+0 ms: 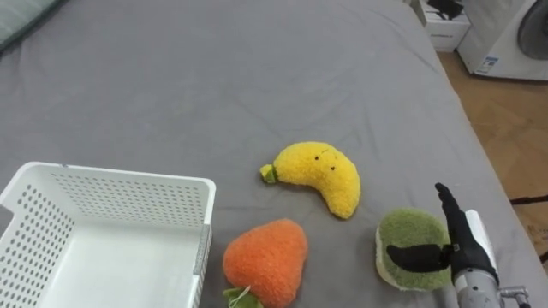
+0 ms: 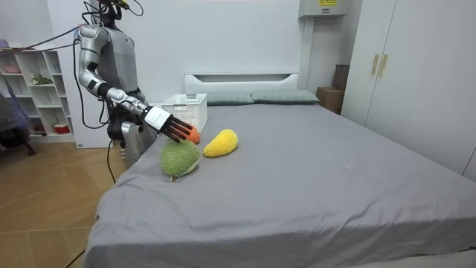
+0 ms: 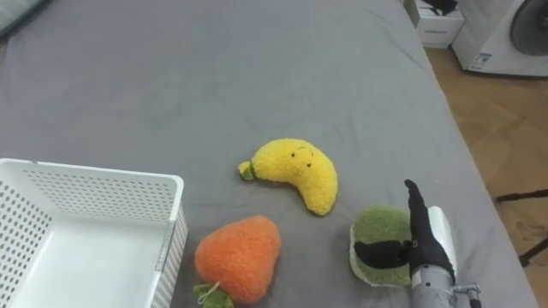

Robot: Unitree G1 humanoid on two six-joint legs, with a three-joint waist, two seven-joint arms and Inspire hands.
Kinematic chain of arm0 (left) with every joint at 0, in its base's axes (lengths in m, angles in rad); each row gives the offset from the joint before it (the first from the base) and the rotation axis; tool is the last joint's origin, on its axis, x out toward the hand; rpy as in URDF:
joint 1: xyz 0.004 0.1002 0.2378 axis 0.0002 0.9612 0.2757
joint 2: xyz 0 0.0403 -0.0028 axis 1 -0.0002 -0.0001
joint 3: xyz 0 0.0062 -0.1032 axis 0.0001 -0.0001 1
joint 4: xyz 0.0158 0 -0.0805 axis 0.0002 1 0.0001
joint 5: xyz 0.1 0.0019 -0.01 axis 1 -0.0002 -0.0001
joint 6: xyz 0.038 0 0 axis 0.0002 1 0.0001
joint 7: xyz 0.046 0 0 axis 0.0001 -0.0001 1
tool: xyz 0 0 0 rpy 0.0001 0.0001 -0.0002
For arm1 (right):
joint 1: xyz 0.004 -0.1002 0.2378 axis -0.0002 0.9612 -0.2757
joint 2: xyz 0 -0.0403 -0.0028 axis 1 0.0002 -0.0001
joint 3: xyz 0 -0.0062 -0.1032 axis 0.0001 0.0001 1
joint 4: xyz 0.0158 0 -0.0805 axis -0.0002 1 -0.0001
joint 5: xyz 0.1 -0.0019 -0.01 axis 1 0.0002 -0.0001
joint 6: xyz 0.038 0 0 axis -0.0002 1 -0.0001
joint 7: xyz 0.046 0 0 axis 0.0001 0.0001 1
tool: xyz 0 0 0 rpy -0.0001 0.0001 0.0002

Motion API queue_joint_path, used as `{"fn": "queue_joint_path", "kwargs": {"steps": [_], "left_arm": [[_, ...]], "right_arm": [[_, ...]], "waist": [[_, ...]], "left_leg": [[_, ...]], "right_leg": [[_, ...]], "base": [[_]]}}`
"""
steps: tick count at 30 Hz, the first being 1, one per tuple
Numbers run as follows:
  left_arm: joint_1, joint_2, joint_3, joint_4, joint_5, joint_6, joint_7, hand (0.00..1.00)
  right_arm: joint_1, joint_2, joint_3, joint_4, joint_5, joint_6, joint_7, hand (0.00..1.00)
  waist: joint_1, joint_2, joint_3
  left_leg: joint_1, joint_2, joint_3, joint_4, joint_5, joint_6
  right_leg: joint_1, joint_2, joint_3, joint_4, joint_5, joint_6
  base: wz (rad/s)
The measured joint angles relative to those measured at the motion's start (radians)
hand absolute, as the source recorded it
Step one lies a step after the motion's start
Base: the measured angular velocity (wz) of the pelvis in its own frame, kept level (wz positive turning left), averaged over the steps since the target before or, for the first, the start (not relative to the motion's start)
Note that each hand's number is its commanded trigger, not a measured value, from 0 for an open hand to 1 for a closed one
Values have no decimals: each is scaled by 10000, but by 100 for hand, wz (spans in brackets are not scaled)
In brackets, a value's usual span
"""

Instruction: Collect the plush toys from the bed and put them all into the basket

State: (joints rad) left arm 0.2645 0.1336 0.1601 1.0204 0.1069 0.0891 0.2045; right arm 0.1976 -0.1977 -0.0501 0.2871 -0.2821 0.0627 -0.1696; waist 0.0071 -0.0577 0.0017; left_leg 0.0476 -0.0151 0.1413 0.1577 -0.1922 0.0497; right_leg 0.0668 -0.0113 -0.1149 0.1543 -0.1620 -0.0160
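Three plush toys lie on the grey bed (image 1: 257, 77). A yellow banana (image 1: 321, 175) is in the middle, an orange strawberry (image 1: 265, 259) lies near me beside the basket, and a round green toy (image 1: 409, 238) lies at the right. My right hand (image 1: 467, 244) stands edge-up against the green toy's right side, open, its fingers straight and pointing away from me, with the thumb (image 1: 418, 254) laid across the toy's front. In the room view I stand at the bed's side with my right hand (image 2: 172, 129) stretched over the green toy (image 2: 180, 158).
A white perforated basket (image 1: 128, 192) with nothing in it stands on the bed at my lower left. The bed's right edge drops to a wooden floor (image 1: 514, 128), where white appliances (image 1: 505, 34) stand. Pillows (image 2: 282, 96) lie at the headboard.
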Motion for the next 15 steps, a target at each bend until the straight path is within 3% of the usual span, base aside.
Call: {"fn": "queue_joint_path", "kwargs": {"steps": [8,15], "left_arm": [[256,2,27,10,308,1,-20,0],[309,31,254,12,1023,205,-212,0]], "right_arm": [[-288,-2,-368,548,-55,18,162,0],[-1027,-155,-394,2140,-210,35,238,0]], "waist": [[16,-71,8],[281,-165,-1]], "left_leg": [[-25,1,-60,43,-1,0],[-47,-29,-294,182,0,1]], "right_leg": [[40,-3,-52,7,0,-1],[37,-40,-307,-29,1,-2]], "base": [[2],[9]]}}
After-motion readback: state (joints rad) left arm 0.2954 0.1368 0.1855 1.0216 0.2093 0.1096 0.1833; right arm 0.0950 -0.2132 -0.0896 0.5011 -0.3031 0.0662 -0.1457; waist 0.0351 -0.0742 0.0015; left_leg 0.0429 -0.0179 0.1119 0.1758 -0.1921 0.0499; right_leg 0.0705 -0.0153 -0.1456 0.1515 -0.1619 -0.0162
